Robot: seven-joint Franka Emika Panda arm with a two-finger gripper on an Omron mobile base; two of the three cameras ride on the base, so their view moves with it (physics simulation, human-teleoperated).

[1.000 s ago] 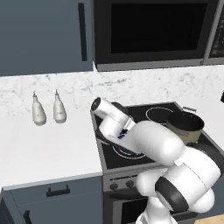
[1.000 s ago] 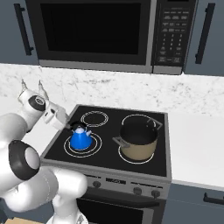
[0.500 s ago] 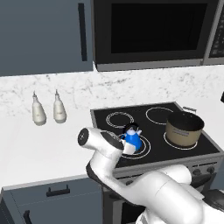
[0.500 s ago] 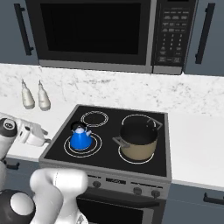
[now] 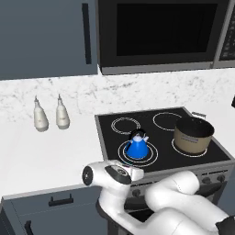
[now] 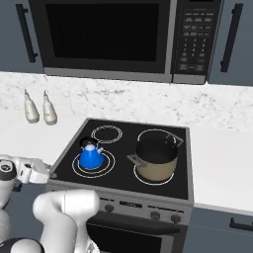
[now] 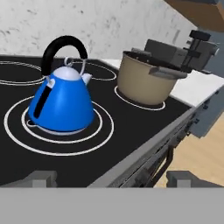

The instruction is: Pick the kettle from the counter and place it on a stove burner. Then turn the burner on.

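Kettle (image 5: 137,146): small, bright blue, cone-shaped, with black arched handle and pale lid; stood upright inside the stove burner (image 5: 153,154), the large white double ring at the front left of the black glass cooktop (image 5: 206,153). Free of any grip. In the hand view the kettle (image 7: 61,105) sat centred on its rings, spout turned toward the pot.

Gripper (image 7: 111,178): fingers spread wide and empty; both grey fingertips (image 7: 41,177) showed at the bottom of the hand view, low at the front edge of the cooktop, apart from the kettle. In the left base view the hand (image 5: 121,172) lay in front of the stove's front edge, just below the kettle's burner; in the right base view the hand (image 6: 29,169) sat at the stove's front left corner.

Pot (image 5: 193,135): tan, with dark rim and side handles; stood on the front right ring, well apart from the kettle.

Rear rings: a smaller double ring (image 5: 125,125) behind the kettle and a single ring (image 5: 165,120) behind the pot, both bare.

Bottles (image 5: 48,114): two, white, upright, side by side on the counter (image 5: 41,156) left of the cooktop, near the marbled backsplash.

Microwave (image 5: 160,34): dark, mounted above the cooktop; its keypad (image 6: 192,37) appeared in the right base view.

Knobs (image 6: 155,215): row along the stove front, below the cooktop.
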